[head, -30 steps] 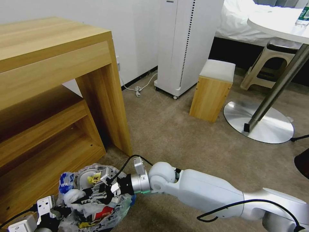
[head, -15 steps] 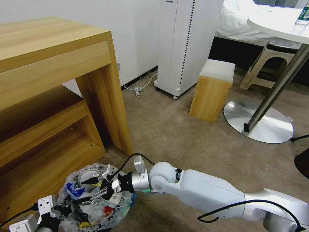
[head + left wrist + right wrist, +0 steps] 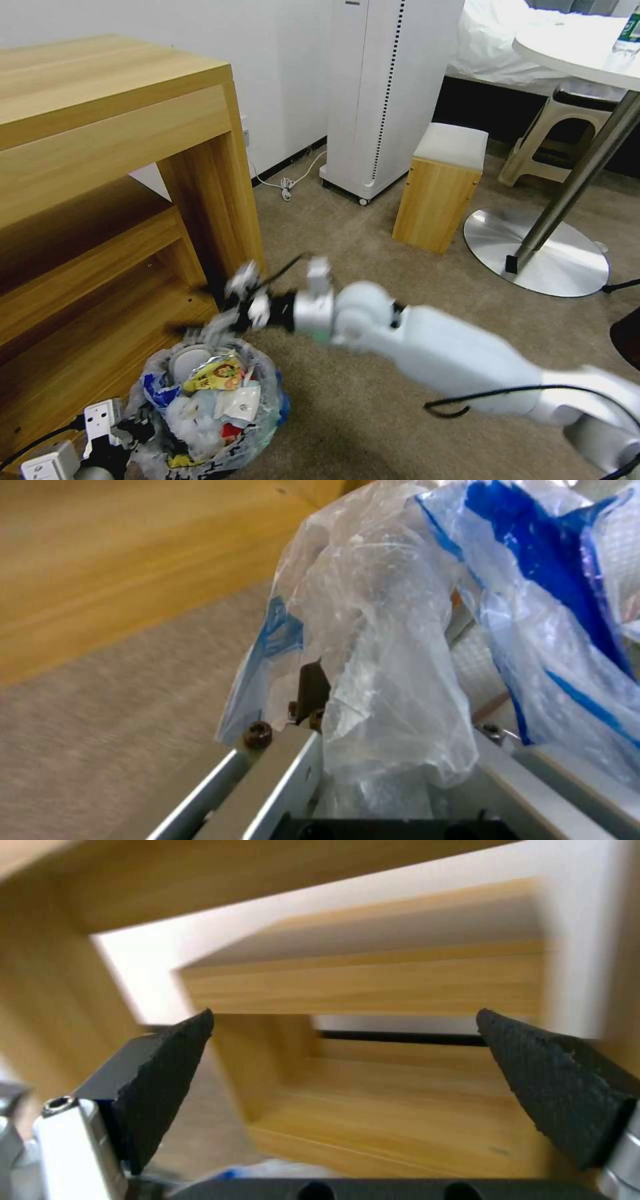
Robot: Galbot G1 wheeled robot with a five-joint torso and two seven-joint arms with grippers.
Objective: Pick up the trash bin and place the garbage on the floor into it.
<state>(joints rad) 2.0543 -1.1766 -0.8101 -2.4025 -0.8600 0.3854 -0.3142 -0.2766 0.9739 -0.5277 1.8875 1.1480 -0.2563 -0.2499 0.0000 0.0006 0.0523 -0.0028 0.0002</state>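
The floor (image 3: 373,293) is tan carpet spreading from the centre of the head view out to 3 o'clock. At 9 to 11 o'clock stands a wooden shelf unit (image 3: 120,180) with open compartments. A white appliance (image 3: 383,93) on casters stands at 12 o'clock, a wooden stool (image 3: 440,183) with a pale cushion at 1 o'clock, and the round metal foot of a counter (image 3: 537,250) at 2 to 3 o'clock.

The right arm reaches in from 4 o'clock across the carpet toward the middle. The right hand (image 3: 230,310) is blurred in the head view and hangs above the bin, in front of the shelf unit's lower corner. In the right wrist view its two dark fingers (image 3: 167,1075) are spread wide with nothing between them, and the shelf compartments lie beyond.

The bin (image 3: 263,427) sits at 7 o'clock, on the carpet just beside the shelf unit. Its crinkly bag is pulled over the rim, with a blue patch on the side at 3 o'clock. Garbage (image 3: 213,400) fills it: a yellow wrapper on top, white paper and tissue below, a bit of red lower down.

The left hand (image 3: 100,433) is at the bin's 9 o'clock rim. In the left wrist view the bag (image 3: 393,645) drapes over and between its metal fingers (image 3: 280,775), which pinch the bin's rim.
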